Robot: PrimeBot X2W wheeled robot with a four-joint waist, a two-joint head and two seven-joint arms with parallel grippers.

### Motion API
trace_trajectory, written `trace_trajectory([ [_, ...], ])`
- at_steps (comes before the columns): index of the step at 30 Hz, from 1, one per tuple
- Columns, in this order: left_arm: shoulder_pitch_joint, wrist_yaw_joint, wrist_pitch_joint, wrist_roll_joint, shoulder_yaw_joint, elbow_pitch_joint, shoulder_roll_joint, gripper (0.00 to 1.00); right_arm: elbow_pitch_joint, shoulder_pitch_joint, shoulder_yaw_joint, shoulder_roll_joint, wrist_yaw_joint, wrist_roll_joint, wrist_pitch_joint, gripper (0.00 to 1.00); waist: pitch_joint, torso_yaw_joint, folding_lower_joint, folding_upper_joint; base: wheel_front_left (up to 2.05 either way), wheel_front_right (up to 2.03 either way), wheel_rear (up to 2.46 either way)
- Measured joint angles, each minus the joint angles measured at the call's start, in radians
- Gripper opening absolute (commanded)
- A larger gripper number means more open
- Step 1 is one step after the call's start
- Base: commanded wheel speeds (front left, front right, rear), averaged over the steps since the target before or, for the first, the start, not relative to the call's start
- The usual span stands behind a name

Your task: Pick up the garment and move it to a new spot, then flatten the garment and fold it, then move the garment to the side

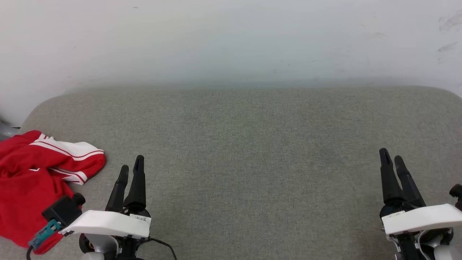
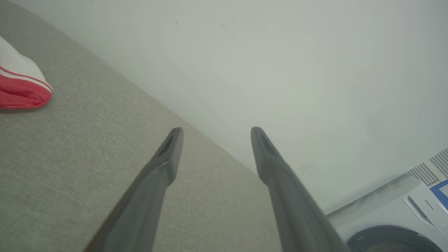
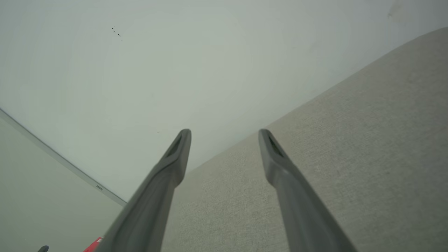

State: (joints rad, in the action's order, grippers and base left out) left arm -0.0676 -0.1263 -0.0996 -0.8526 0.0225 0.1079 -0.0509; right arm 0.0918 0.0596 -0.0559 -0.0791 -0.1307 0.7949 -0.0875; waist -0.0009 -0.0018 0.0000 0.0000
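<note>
The garment (image 1: 34,177), red with a white red-striped sleeve, lies crumpled at the left edge of the grey padded surface (image 1: 245,144). Its sleeve tip shows as the garment (image 2: 19,87) at the far left of the left wrist view. My left gripper (image 1: 131,168) hovers just right of it, apart from the cloth, open with nothing between its fingers. At the lower right, far from the garment, my right gripper (image 1: 391,157) is open and empty too. Each wrist view shows its own gripper spread wide: left gripper (image 2: 216,130), right gripper (image 3: 224,132).
A pale wall (image 1: 231,39) rises right behind the padded surface. A white washing machine (image 2: 395,224) shows low at the right of the left wrist view. A small red patch (image 3: 93,244) sits at the bottom edge of the right wrist view.
</note>
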Motion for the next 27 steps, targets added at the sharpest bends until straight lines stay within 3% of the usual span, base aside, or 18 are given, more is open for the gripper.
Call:
trace_trajectory([
  [12,0.0,-0.001,-0.035,0.269,-0.004,-0.024,-0.01,1.0,-0.05,-0.004,0.001,0.008,0.0,-0.253,0.006,1.0,-0.002,0.0,0.0,0.0,0.0,0.0,0.0],
  [27,0.005,0.015,-0.07,0.466,-0.038,-0.012,-0.034,1.0,-0.084,-0.017,0.0,0.012,0.0,-0.474,0.028,1.0,-0.006,-0.001,0.0,0.0,0.0,0.0,0.0],
])
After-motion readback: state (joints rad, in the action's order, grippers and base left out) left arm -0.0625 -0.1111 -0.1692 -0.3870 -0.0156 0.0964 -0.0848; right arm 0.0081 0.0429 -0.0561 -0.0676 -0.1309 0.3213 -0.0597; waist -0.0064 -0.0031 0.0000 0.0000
